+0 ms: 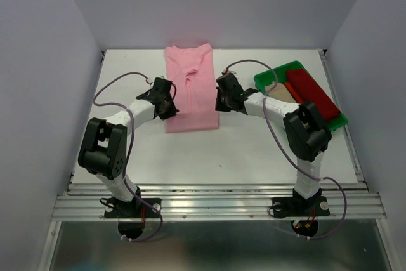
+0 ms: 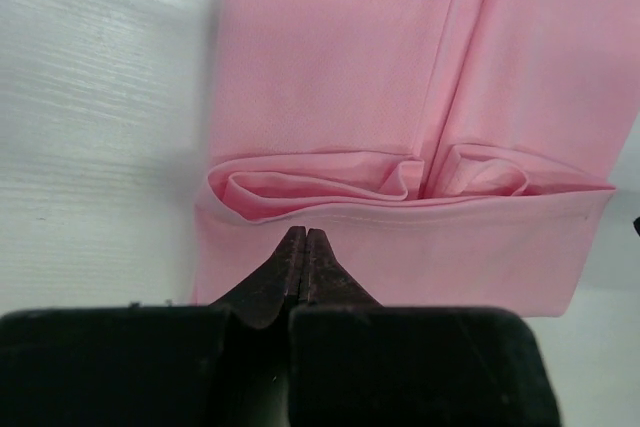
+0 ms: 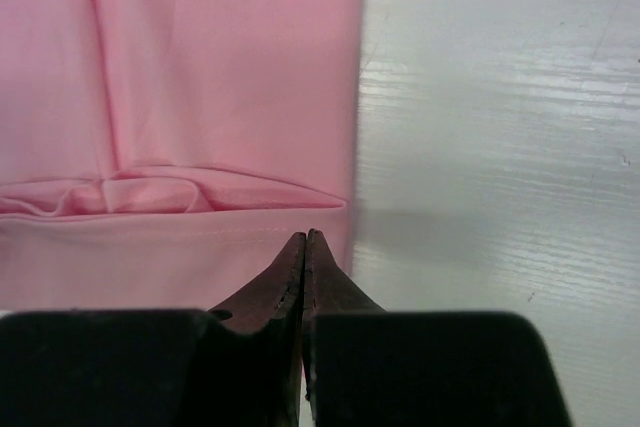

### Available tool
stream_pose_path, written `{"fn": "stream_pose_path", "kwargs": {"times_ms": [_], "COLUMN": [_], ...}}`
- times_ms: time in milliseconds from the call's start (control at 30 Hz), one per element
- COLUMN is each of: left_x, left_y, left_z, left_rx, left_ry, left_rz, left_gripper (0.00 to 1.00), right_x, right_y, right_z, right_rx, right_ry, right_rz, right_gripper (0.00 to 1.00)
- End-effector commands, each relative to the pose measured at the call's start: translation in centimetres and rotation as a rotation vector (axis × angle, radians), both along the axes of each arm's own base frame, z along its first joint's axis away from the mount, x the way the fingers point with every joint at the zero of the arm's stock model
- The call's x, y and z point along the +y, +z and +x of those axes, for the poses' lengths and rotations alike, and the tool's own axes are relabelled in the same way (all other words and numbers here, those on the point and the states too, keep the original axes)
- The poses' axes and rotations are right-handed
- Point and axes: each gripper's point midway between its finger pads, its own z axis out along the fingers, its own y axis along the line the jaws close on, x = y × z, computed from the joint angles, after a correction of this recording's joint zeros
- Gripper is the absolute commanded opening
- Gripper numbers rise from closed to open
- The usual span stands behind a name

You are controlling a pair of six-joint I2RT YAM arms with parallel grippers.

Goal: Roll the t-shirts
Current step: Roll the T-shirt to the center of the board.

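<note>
A light pink t-shirt (image 1: 190,87) lies flat on the white table, folded into a long strip, collar at the far end. Its near hem (image 2: 400,247) forms a flat band with a small puckered fold (image 2: 330,182) just beyond it. My left gripper (image 1: 170,111) is shut, its tips (image 2: 305,232) over the hem band near the shirt's left edge. My right gripper (image 1: 219,108) is shut too, its tips (image 3: 305,235) over the hem near the right edge (image 3: 345,207). No cloth shows between either pair of fingers. A dark red t-shirt (image 1: 312,92) and a beige one (image 1: 283,92) lie in the tray.
A green plastic tray (image 1: 278,72) stands at the back right, close to the right arm's elbow. White walls close in the table on the left, right and far sides. A metal rail (image 1: 216,204) runs along the near edge.
</note>
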Motion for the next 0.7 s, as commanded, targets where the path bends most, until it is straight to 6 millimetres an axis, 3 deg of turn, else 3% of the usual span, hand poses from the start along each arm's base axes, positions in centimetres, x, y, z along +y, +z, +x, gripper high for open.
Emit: {"fn": "stream_pose_path", "kwargs": {"times_ms": [0,233,500,667], "left_x": [1.4,1.4,1.6,1.5], "left_y": [3.0,1.2,-1.2,-1.2], "left_z": [1.2,1.7,2.3,2.4], "left_rx": [-0.075,-0.046,-0.009,-0.005], "left_ry": [0.052,0.057,0.073,0.069], "left_rz": [0.016,0.006,0.033,0.032], "left_gripper": [0.0,0.0,0.0,0.0], "right_x": [0.8,1.8,1.4,1.0], "right_y": [5.0,2.8,-1.4,-2.0], "right_z": [0.2,-0.6,-1.0,-1.3], "right_rx": [-0.085,-0.029,0.041,0.05], "right_ry": [0.028,0.055,0.039,0.036], "right_rz": [0.081,0.094,0.047,0.031], "right_gripper": [0.01,0.01,0.01,0.01]}}
